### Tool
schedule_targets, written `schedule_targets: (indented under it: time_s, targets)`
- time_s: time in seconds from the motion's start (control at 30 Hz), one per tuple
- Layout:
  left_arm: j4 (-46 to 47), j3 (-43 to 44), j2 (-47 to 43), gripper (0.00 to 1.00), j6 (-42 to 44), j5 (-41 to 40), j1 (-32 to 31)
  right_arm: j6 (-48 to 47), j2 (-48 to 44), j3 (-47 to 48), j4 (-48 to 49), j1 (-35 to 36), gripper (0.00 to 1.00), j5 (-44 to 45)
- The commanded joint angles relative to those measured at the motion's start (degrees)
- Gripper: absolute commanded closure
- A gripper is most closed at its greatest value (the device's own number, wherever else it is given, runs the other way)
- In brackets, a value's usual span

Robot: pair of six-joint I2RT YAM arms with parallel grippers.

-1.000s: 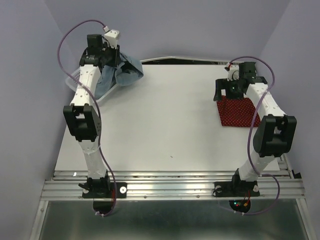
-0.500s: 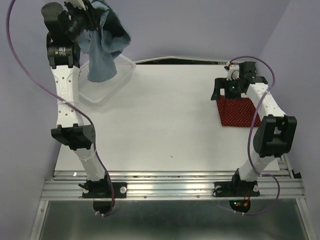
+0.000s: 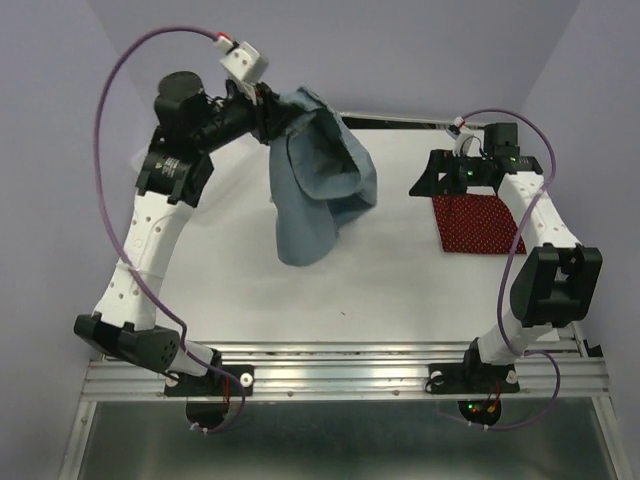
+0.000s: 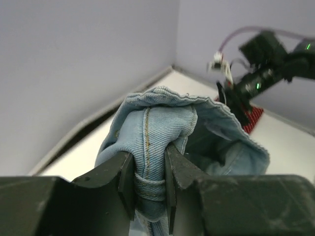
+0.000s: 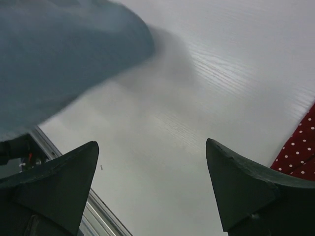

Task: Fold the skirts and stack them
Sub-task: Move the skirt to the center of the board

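The light blue denim skirt (image 3: 322,185) hangs bunched in the air over the middle of the table, and my left gripper (image 3: 268,115) is shut on its top edge. In the left wrist view both fingers (image 4: 126,177) pinch a seamed fold of the denim skirt (image 4: 157,118). The dark red dotted skirt (image 3: 478,222) lies folded flat at the far right. My right gripper (image 3: 424,181) hovers open just left of it, pointing toward the denim. The right wrist view shows my right gripper (image 5: 151,145) holding nothing, with blurred denim (image 5: 64,54) upper left and a corner of the red skirt (image 5: 301,147).
A metal rail (image 3: 340,375) carrying both arm bases runs along the near table edge. Purple walls close in the left, back and right sides. A dark gap (image 3: 400,121) runs behind the far table edge.
My left arm has lifted the denim skirt from the far left corner and swung it right, over the table's middle. The right gripper has turned left, away from the red skirt.
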Motion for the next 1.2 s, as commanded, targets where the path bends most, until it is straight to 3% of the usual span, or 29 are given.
schedule_targets:
  time_s: [0.0, 0.17, 0.37, 0.57, 0.67, 0.73, 0.8, 1.0, 1.17]
  targets:
    - [-1.6, -9.8, 5.2, 1.0, 2.2, 1.6, -3.8, -2.0, -3.2, -2.9, 0.6, 0.5, 0.08, -6.2]
    - [-7.1, -9.0, 15.9, 1.0, 1.6, 6.7, -5.1, -7.0, -7.9, -9.0, 0.8, 1.0, 0.15, -8.1]
    - [-14.9, -6.6, 27.3, 1.0, 5.4, 4.6, -5.6, -13.2, -11.2, -13.8, -1.0, 5.7, 0.19, 0.0]
    - [-15.9, -7.8, 29.9, 0.77, 6.9, -2.2, -5.6, -10.0, -12.1, -19.1, 2.9, 15.0, 0.21, 11.1]
    - [-15.8, -7.6, 28.8, 0.57, 7.4, -6.9, -5.2, -7.4, -12.1, -21.2, 7.9, 21.2, 0.21, 17.9]
    - [-15.8, -7.7, 27.7, 0.52, 7.8, -7.8, -4.4, -7.1, -11.4, -21.7, 11.7, 24.2, 0.21, 21.4]
    - [-16.5, -7.2, 25.6, 0.37, 7.4, -8.0, -2.0, -7.9, -10.2, -21.5, 15.2, 28.0, 0.21, 25.5]
    - [-19.9, -7.3, 21.4, 0.35, 7.9, -2.4, 5.0, -11.9, -7.4, -20.4, 21.9, 35.5, 0.21, 36.4]
    - [-20.6, -14.7, 16.3, 0.34, 10.1, 1.5, 7.2, -19.8, -5.5, -20.0, 28.4, 40.8, 0.12, 43.6]
